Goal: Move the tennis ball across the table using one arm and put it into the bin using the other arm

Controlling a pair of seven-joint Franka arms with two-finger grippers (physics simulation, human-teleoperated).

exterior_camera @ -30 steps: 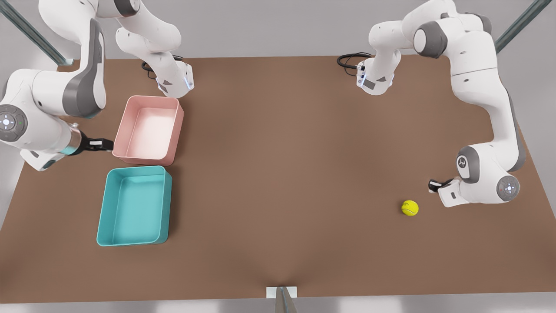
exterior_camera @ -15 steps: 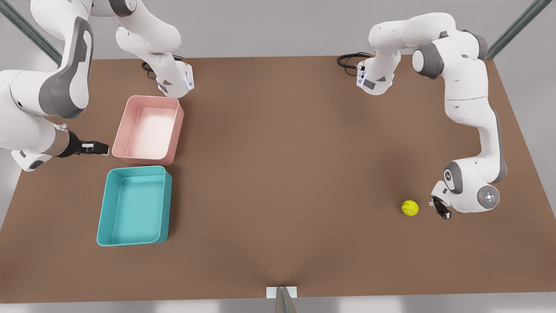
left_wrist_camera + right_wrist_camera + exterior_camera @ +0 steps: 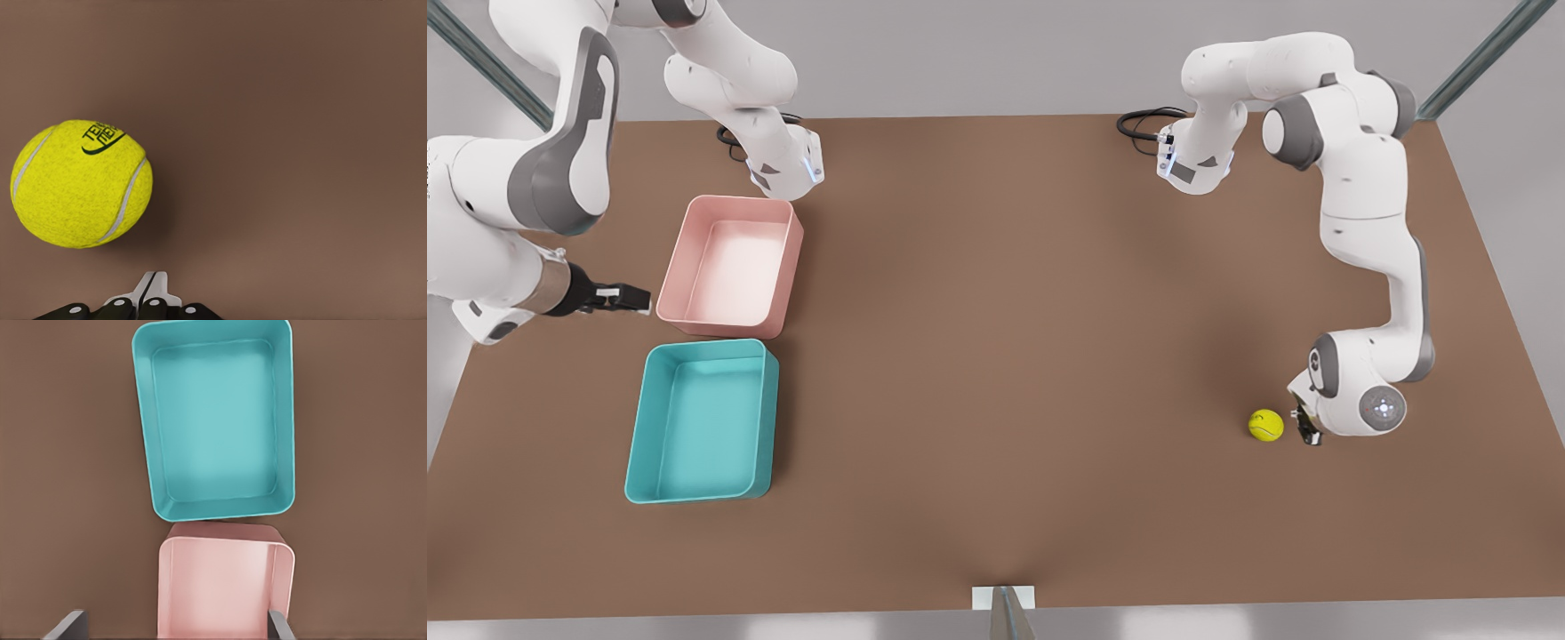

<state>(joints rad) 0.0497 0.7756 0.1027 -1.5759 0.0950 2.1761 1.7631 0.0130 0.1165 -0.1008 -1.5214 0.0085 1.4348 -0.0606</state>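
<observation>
Just 1 tennis ball point(image 3: 1265, 425), 2 trays; left gripper point(image 3: 1303, 425) jaws together, right gripper point(image 3: 630, 299) jaws apart.

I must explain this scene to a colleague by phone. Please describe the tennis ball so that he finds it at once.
Start at the brown table and go to the front view's right, away from both trays. The tennis ball lies there beside the left gripper. It is the one small, round, yellow-green thing.
</observation>
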